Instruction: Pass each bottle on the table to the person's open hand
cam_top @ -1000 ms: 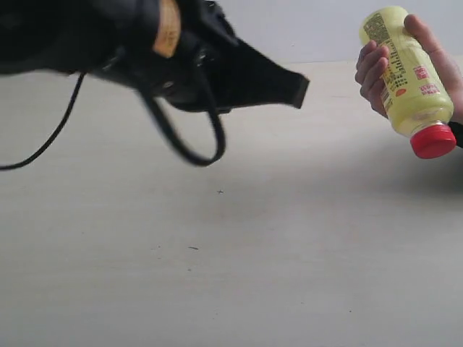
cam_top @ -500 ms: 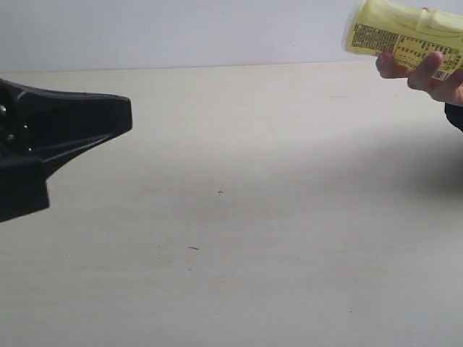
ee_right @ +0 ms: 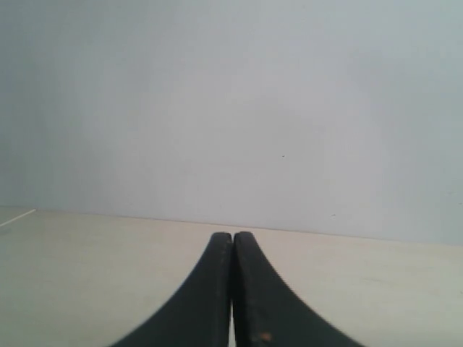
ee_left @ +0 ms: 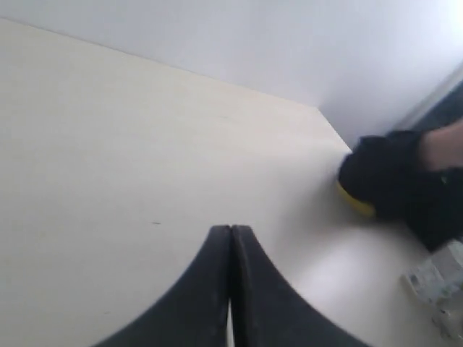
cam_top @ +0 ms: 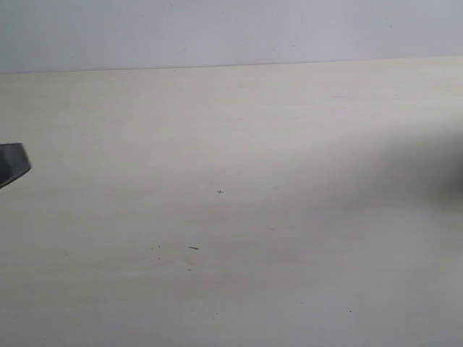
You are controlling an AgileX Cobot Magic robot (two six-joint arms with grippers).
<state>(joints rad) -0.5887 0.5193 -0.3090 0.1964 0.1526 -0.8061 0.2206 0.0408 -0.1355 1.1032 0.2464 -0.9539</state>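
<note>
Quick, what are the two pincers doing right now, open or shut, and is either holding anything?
Left pincer: shut, holding nothing.
Right pincer: shut, holding nothing.

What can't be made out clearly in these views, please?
Exterior view: the left gripper is cut off by the left edge; only a dark tip shows.
Left wrist view: the yellow bottle is a blurred sliver, mostly hidden by a black sleeve.
Right wrist view: the right gripper, fingers shut, blocks the nearest table.
</note>
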